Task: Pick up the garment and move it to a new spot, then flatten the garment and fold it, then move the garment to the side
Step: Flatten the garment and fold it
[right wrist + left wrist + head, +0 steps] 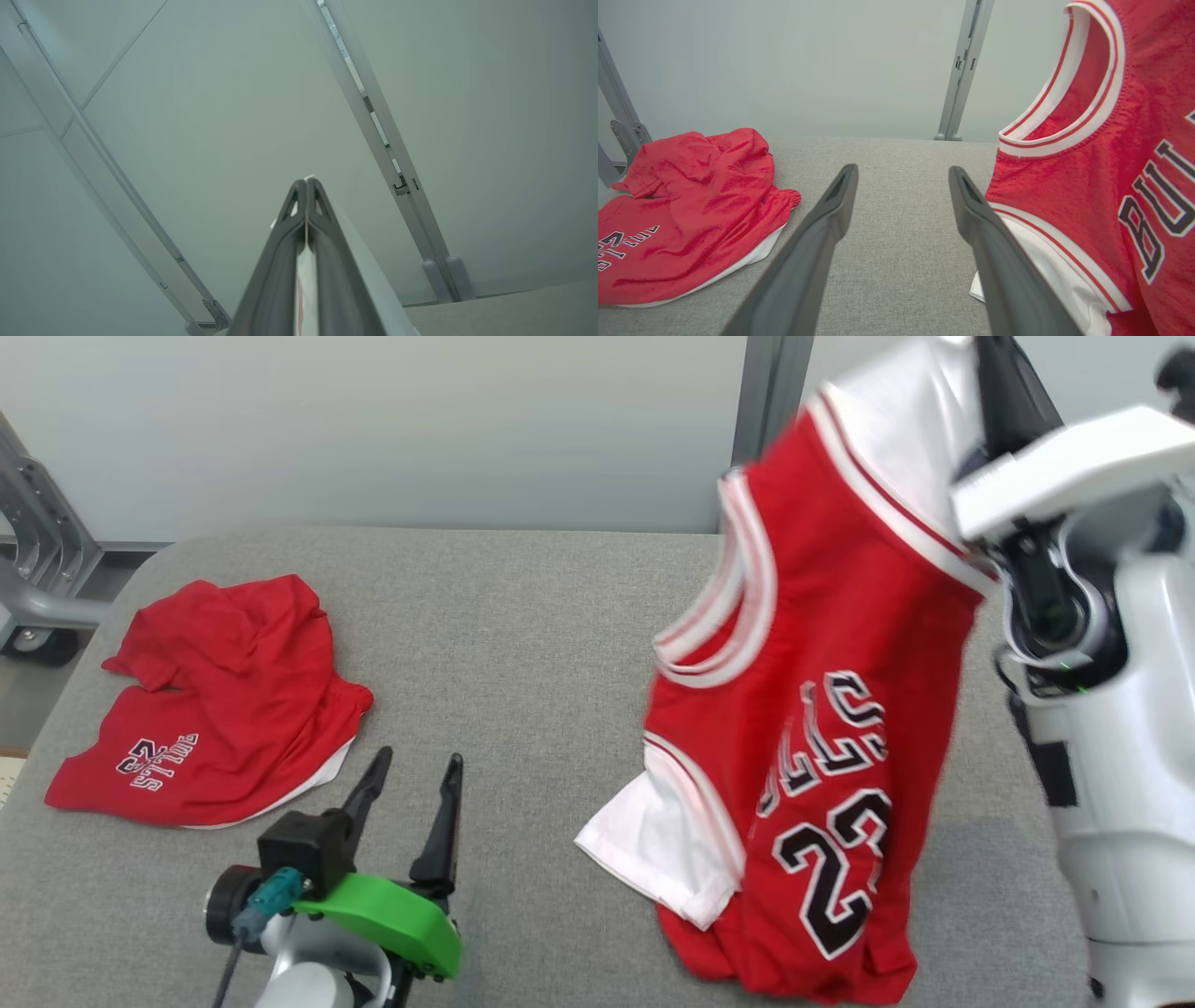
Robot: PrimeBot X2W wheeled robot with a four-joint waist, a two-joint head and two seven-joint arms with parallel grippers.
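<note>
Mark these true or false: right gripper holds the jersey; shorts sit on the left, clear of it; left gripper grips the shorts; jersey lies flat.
1. The right gripper is shut on the red-and-white number 23 basketball jersey. True.
2. The crumpled red shorts lie on the robot's left side of the grey fabric tabletop, apart from the jersey. True.
3. The left gripper is shut on the shorts. False: it is open and holds nothing, beside the shorts.
4. The jersey lies flat. False: it hangs from the right gripper, and its lower end seems to rest on the tabletop.
</note>
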